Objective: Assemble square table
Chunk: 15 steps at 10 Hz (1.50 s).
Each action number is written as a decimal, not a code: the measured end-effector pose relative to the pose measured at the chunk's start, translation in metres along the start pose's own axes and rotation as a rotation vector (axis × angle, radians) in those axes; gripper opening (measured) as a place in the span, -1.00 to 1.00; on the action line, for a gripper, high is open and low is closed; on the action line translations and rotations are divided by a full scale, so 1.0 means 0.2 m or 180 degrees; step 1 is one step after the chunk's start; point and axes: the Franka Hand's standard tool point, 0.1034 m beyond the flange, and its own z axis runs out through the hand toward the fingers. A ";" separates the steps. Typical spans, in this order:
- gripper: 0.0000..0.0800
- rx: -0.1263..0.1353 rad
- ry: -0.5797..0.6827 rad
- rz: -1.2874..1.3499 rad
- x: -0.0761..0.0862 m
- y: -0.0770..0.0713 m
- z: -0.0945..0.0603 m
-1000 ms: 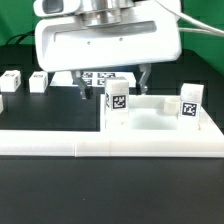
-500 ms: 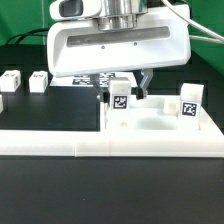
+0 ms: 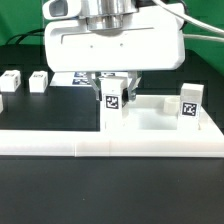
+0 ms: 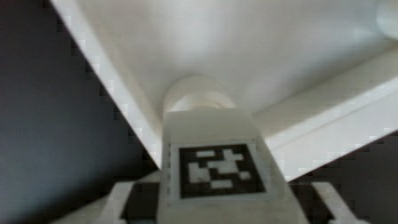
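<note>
The white square slab lies flat behind the front rail. A tagged white leg post stands upright on its corner at the exterior view's left. A second tagged leg post stands at its right corner. My gripper hangs over the left post with a finger on each side, shut on it. In the wrist view the post runs from the slab to between my fingers, tag facing the camera. Two more leg posts lie on the table at the far left.
The long low white border rail runs across the front. The marker board lies behind, partly hidden by my gripper's wide white body. Black table surface lies left of the slab.
My fingers have drawn in from a wide stance to close round the left leg post. The post's tag has shifted slightly. The other posts have not moved.
</note>
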 end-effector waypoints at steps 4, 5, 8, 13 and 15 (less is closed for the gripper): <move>-0.28 -0.0005 -0.0107 0.1892 -0.02 0.00 0.01; -0.28 0.0012 -0.0120 0.2055 -0.02 0.01 0.01; 0.22 0.0017 -0.0120 0.2037 -0.02 0.01 0.01; 0.62 0.0006 -0.0017 0.0027 -0.02 0.01 0.00; 0.62 -0.0003 -0.0011 -0.0394 -0.01 0.01 0.00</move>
